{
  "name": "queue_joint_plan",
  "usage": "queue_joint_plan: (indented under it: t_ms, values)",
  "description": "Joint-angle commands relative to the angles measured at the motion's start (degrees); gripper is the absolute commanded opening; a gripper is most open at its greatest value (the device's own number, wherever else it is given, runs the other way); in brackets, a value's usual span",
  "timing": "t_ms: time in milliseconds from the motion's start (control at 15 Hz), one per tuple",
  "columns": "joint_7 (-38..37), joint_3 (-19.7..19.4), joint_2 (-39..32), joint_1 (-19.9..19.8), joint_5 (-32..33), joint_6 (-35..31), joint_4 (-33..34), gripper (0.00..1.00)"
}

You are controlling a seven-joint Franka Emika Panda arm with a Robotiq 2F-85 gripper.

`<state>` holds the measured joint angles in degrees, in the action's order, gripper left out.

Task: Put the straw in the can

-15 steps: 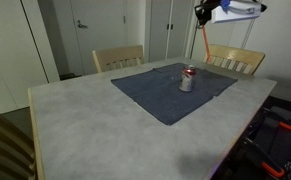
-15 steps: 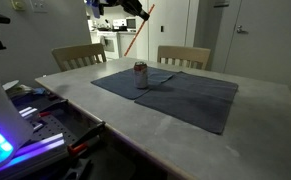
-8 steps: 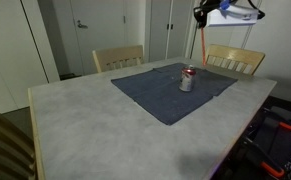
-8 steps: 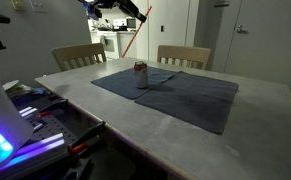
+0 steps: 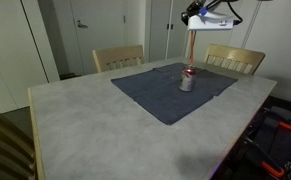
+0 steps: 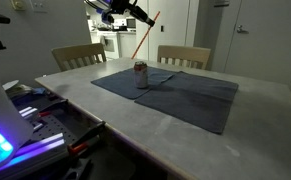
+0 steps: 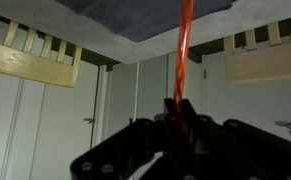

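The can (image 5: 187,81) stands upright on the blue cloth (image 5: 165,102) mid-table (image 5: 75,125), can't tell if there's anything inside it. The straw (image 5: 190,45) is up in the air, not in the can: in an exterior view its lower tip sits just above the can's top, in an exterior view the straw (image 6: 142,36) slants down beside it. The gripper (image 7: 175,108) is pinched tight on the straw's upper end, arm held high over the far side of the table

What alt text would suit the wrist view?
The black gripper is shut on a red straw, which runs toward a blue cloth at the frame's top edge. Wooden chair backs show on either side.
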<state>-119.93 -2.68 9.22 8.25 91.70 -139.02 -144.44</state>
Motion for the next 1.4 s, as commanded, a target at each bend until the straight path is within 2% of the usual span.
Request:
queue_joint_plan:
  t_ms: [0, 67, 733, 1000, 1333]
  values:
    - [0.21, 1.65, -0.35, -1.63, -0.34, -0.17, 0.32, 0.09]
    - [0.21, 1.66, -0.48, -1.64, -0.34, -0.16, 0.41, 0.02]
    - [-2.72, 1.68, -4.73, -3.09, 3.27, 0.81, 5.67, 0.02]
    - [-6.82, 2.30, -6.13, -3.15, 6.55, 4.83, 5.99, 0.02]
    - [-9.78, 2.88, -7.50, -3.06, 7.67, 9.28, 5.46, 0.02]
